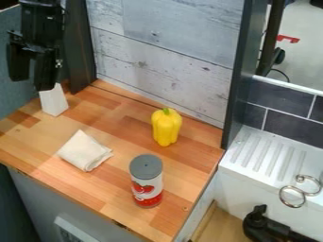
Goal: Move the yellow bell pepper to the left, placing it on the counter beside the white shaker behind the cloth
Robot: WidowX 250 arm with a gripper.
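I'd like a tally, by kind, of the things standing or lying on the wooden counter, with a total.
White upright block: 1
Folded cream cloth: 1
Yellow bell pepper: 1
Red-and-white can with grey lid: 1
Total: 4

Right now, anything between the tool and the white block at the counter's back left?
Nothing visible in the way. The tool hangs just above the white block in the image, overlapping its top; depth gap unclear. The folded cloth lies clear of that line, nearer the camera.

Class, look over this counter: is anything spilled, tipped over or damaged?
Nothing stands out: the can stands upright, the yellow pepper looks whole, and the cloth lies loosely folded, with no spill visible.
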